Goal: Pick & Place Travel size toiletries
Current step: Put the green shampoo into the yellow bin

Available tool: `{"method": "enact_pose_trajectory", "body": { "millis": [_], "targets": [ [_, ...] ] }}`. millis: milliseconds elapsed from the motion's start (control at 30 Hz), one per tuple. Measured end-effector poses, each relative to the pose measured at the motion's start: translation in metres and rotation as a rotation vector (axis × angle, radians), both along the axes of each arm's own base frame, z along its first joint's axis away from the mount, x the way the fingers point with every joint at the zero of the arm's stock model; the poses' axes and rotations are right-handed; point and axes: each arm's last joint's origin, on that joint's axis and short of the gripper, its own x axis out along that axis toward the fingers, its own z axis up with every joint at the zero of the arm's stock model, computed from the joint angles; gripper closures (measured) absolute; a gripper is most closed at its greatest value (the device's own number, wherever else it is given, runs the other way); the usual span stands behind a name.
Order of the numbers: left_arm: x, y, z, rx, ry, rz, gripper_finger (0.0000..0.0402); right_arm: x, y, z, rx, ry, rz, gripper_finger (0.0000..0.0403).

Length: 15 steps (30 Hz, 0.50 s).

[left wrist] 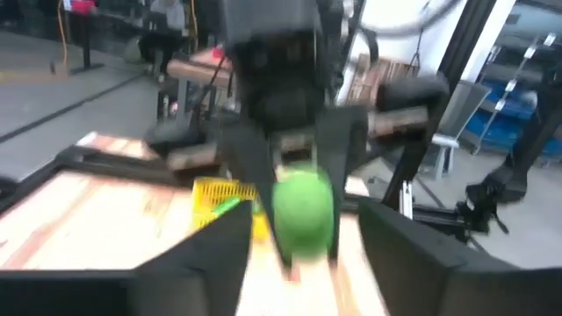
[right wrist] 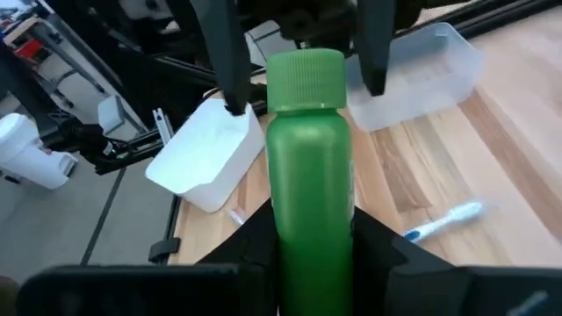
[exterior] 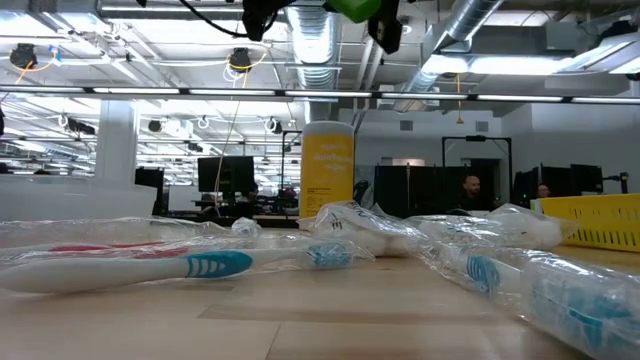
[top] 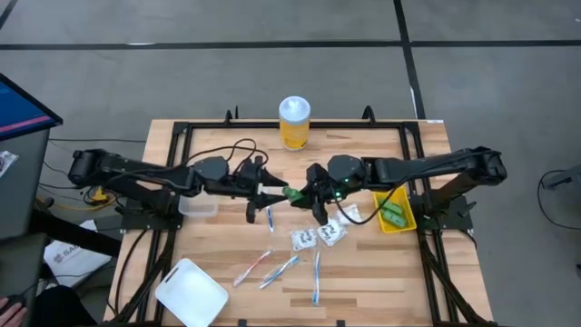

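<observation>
A small green bottle with a ribbed cap hangs in the air over the table's middle, between my two grippers. My right gripper comes from the table's right and is shut on it. My left gripper comes from the left and is open; its fingers stand on either side of the cap, with gaps. Toothbrushes and white packets lie flat on the wood nearer the front edge. The low view shows the bottle high at the top. My right gripper pinches the bottle's body between its two fingers, at the end away from the cap. The fingers come from the table's right, slanting a little down, and lie along the bottle. The bottle is lifted clear, its cap toward the table's left.
A tall yellow jar stands at the far edge. A yellow bin with green items sits at the right, a clear tub at the left, a white bin at the near left corner.
</observation>
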Motion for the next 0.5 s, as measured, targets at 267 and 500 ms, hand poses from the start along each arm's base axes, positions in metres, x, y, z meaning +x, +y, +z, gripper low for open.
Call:
{"method": "enact_pose_trajectory", "body": {
  "millis": [267,500],
  "targets": [
    [-0.047,0.004,0.023,-0.063,0.06,0.047,0.0102,-0.06,-0.011,0.011,-0.029,0.285,-0.142,0.0307],
    [-0.082,0.008,0.039,-0.069,0.024,0.131,0.0107,-0.13,-0.008,-0.006,-0.019,0.709,-0.436,0.0321]
  ]
}}
